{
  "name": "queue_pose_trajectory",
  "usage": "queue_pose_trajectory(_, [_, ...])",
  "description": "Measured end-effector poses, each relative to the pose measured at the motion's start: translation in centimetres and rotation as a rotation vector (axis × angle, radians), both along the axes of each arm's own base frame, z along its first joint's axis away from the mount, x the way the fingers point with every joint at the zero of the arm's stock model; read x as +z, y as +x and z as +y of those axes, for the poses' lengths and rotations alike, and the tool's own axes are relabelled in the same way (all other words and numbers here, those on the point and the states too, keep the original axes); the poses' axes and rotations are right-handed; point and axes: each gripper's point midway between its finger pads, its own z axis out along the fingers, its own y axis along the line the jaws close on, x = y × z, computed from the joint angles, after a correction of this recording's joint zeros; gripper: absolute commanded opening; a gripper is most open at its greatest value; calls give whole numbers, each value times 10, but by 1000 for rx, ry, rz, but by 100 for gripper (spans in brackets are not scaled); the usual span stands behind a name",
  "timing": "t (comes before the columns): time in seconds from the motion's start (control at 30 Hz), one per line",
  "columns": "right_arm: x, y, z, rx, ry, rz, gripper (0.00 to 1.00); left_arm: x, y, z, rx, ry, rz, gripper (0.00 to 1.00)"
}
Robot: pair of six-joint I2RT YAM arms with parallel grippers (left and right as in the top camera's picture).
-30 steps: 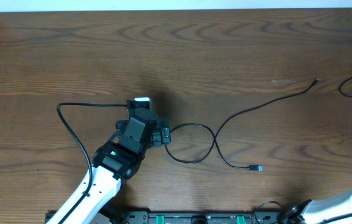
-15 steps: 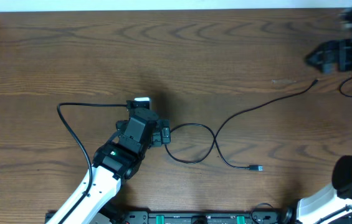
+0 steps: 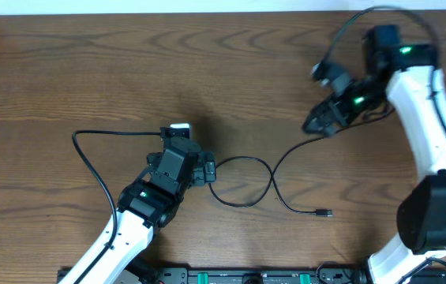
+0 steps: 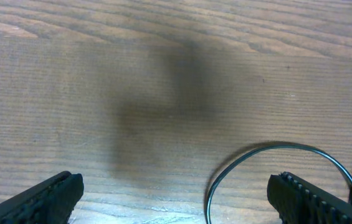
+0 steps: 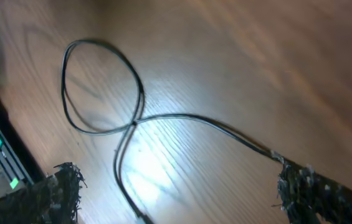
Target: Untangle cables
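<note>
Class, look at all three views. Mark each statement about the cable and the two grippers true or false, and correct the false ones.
1. The cable crosses itself, making one loop. True.
2. The left gripper has its jaws shut on the cable. False: its jaws stand open and hold nothing; the cable lies on the table.
3. The right gripper has open jaws. True.
4. The plug lies left of the loop. False: it lies right of the loop, apart from both grippers.
</note>
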Motion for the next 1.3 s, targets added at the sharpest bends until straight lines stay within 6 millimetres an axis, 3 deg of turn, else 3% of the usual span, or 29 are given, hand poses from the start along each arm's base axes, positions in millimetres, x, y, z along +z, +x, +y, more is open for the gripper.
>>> queue_pose_trajectory(0.23, [-44, -20, 54, 78, -17, 25, 99, 0, 0, 0, 0, 0, 0, 100])
queue_pose_trajectory(0.63, [-97, -64, 105, 131, -152, 46, 99, 0, 0, 0, 0, 0, 0, 100])
queue_pose_trajectory(0.97, [-128, -90, 112, 115, -269, 46, 97, 0, 0, 0, 0, 0, -1, 100])
queue_pose_trajectory(1.07, [-131, -88, 111, 94, -283, 35, 87, 0, 0, 0, 0, 0, 0, 100])
queue_pose_trajectory(1.3, [-147, -81, 112, 27, -267, -7, 80, 0, 0, 0, 0, 0, 0, 100])
